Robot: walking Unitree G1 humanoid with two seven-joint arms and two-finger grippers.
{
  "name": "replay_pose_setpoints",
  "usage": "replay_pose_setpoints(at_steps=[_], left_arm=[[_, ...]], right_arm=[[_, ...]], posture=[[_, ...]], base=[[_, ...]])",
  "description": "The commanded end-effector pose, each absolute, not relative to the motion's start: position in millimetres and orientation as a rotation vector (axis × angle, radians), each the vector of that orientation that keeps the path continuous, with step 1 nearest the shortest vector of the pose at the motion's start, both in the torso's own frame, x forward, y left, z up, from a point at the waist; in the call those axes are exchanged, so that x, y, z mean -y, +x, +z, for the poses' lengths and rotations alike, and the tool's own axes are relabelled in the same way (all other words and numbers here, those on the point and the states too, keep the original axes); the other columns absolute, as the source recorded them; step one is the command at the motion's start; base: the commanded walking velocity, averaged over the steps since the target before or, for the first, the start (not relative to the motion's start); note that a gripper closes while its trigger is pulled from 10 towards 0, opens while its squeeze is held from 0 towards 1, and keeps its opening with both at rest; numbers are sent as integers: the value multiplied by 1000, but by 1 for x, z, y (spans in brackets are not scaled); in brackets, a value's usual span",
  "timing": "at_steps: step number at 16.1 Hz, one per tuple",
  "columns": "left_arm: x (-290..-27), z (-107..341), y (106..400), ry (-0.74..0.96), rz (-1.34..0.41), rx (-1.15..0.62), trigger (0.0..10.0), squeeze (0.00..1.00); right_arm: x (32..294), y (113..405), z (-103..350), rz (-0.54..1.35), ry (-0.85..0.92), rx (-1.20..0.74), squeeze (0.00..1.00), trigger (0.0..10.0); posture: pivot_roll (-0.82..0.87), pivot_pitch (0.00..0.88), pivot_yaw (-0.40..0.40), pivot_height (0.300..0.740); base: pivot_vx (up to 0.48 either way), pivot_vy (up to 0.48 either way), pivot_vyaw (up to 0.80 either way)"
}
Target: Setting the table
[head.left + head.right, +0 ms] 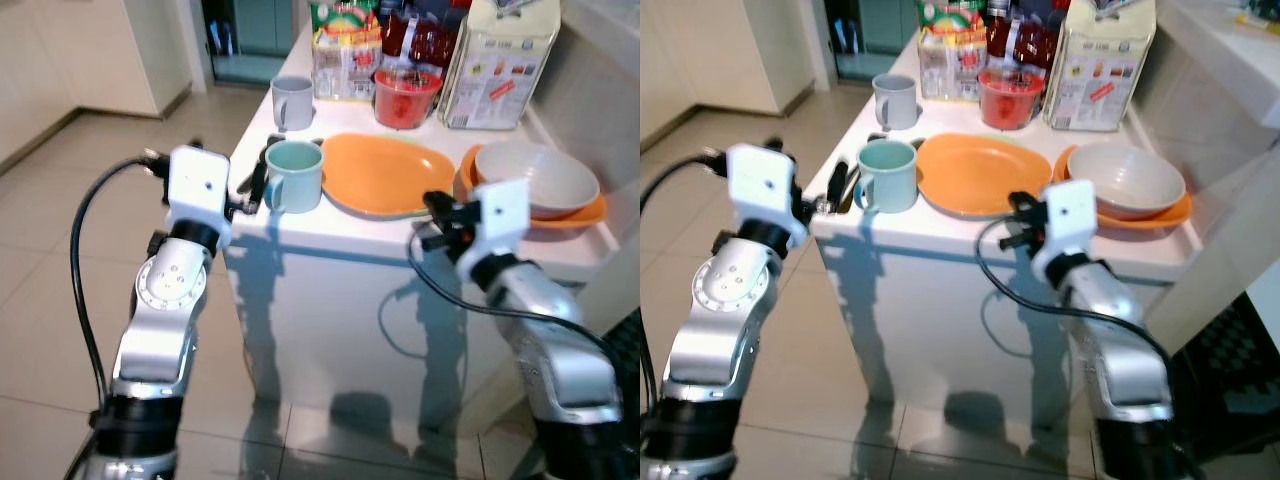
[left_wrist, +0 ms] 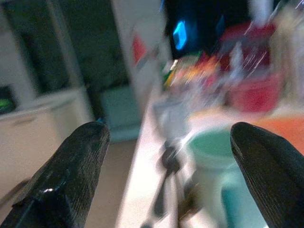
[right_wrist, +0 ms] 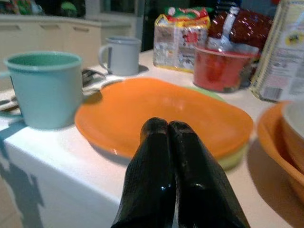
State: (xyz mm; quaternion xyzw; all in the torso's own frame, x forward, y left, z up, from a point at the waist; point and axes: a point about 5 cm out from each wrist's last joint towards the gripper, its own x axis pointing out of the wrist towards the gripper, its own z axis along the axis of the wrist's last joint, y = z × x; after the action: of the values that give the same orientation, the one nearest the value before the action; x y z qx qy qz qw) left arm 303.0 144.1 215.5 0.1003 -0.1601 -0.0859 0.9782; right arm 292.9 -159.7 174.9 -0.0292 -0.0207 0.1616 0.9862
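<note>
Pale green plastic mug (image 1: pixel 294 175) at counter's (image 1: pixel 330 235) front left corner, probably light, stiff, slick, best pinched across rim by wide-open, empty left gripper (image 1: pixel 258 185) alongside; right gripper (image 3: pixel 170 142) closed, empty, near orange plate (image 1: pixel 385 174).

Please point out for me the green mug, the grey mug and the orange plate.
green mug (image 1: pixel 296 178), left eye view, on its side wall.
grey mug (image 1: pixel 294 103), left eye view, on its side wall.
orange plate (image 1: pixel 385 174), left eye view, on its middle.
</note>
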Motion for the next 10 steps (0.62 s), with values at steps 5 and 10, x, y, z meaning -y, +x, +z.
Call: replay_pose_setpoints(at_steps=[5,10], left_arm=[[-128,222,272,180,-426,377,10000,0],[-123,204,260,298,-633,232,10000,0]], right_arm=[[159,292,182,441,-35,95,1000,10000],[161,321,175,628,-266,4,1000,10000]], posture=[[-4,0,-58,740],[-7,0,-60,740]], base=[[0,0,0],[0,0,0]])
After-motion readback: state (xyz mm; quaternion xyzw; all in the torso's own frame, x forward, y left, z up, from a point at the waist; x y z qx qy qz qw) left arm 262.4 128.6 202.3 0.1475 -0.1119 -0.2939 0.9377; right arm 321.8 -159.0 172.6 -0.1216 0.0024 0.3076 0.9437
